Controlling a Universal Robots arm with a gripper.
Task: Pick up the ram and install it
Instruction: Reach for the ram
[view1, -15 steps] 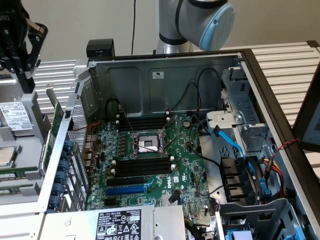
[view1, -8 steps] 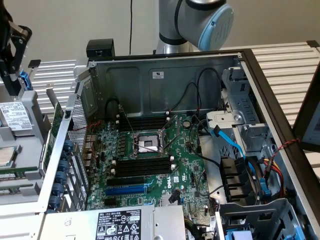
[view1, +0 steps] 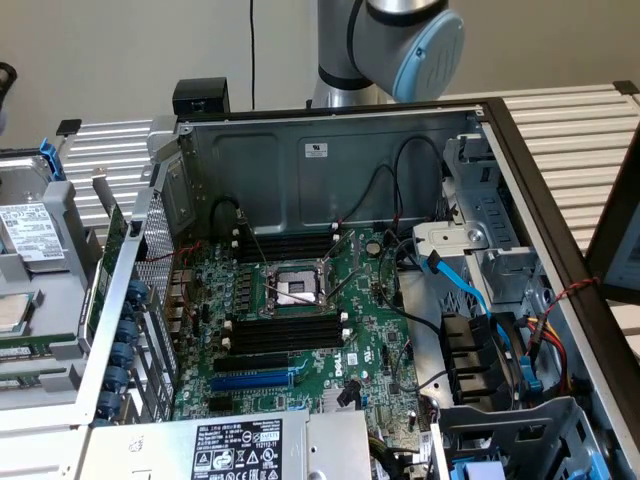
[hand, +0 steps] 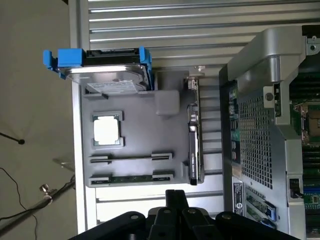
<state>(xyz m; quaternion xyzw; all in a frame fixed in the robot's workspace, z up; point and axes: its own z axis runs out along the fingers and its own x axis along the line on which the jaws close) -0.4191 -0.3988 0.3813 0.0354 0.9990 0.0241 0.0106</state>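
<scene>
A pale slatted table (hand: 200, 20) carries everything, with a bare tan floor beyond its edge in the wrist view.

The claw (hand: 176, 194) shows as black hardware hanging over the slats just off one edge of a grey tray (hand: 135, 100). Whether it is spread or pressed together cannot be told, and nothing is seen in its grasp.

The ram (hand: 132, 178) lies nearest to it, a thin green strip sitting edge-up in the tray's outermost groove between grey end clips, apart from the claw. A second, parallel groove (hand: 131, 157) lies just beside it; what is in it is too thin to make out.

Further across the tray sits a square processor chip (hand: 106, 130), then a hard drive (hand: 112, 80) in a blue caddy (hand: 70, 57). An expansion card (hand: 194, 145) stands along the tray's side towards the computer case (hand: 260, 125).

In the exterior view the case lies open with the motherboard (view1: 300, 310) facing up. Black memory slots (view1: 285, 330) lie on either side of the processor socket (view1: 293, 288), and a long blue slot (view1: 255, 380) lies beside the nearer bank. The arm (view1: 400, 40) rises behind the case's far wall.
</scene>
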